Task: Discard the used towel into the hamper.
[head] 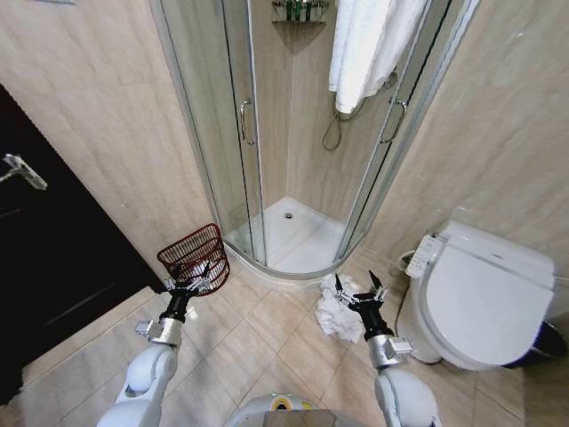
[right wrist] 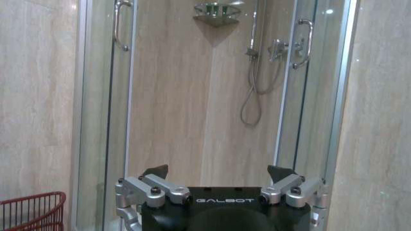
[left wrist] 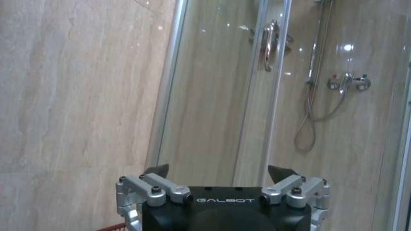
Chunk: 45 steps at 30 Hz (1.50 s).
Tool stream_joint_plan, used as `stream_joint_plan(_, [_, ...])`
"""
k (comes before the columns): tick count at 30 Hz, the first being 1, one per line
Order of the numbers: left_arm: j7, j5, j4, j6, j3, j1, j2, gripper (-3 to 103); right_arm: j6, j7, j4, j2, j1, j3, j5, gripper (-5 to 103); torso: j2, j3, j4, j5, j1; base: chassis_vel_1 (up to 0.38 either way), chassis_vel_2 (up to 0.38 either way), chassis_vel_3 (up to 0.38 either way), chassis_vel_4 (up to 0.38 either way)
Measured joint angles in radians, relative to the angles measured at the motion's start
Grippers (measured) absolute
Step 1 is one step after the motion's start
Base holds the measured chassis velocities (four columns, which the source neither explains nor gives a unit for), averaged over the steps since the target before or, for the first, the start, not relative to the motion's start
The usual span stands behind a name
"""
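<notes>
Here, a tiled bathroom seen from the robot's head camera: the curved glass shower enclosure (head: 293, 133) fills the 12 o'clock stretch, its doors parted on a white shower tray (head: 293, 233), with a white towel hanging (head: 364, 44) over the top of the glass at about 1 o'clock. A dark door (head: 53, 267) stands at 9 o'clock, and the white toilet (head: 484, 298), lid down, sits at 3 o'clock against the beige wall. The hamper (head: 194, 258) — a reddish-brown wire basket — stands on the floor at roughly 8 o'clock, close to the shower's threshold and the left wall. The used towel (head: 340, 309), white and crumpled, lies on the floor tiles at about 5 o'clock, between the shower threshold and the toilet base, well apart from the hamper. The left gripper (head: 197, 283) is raised in front of the hamper, overlapping its lower edge in the head view; its fingers stand apart with nothing between them, as the left wrist view (left wrist: 218, 172) confirms. The right gripper (head: 359, 294) hovers over the crumpled towel — whether it touches the cloth cannot be told — and its fingers are likewise spread and empty (right wrist: 218, 172). In the right wrist view a corner of the hamper (right wrist: 32, 211) shows beside the shower glass.
</notes>
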Motion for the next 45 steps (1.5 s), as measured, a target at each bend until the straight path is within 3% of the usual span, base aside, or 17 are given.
stream_joint_plan(45, [0.016, -0.005, 0.005, -0.008, -0.011, 0.004, 0.003, 100, 0.005, -0.039, -0.002, 0.0, 0.003, 0.011, -0.006, 100, 0.221, 0.117, 0.0, 0.0, 0.103, 0.013, 0.012, -0.014, -0.012])
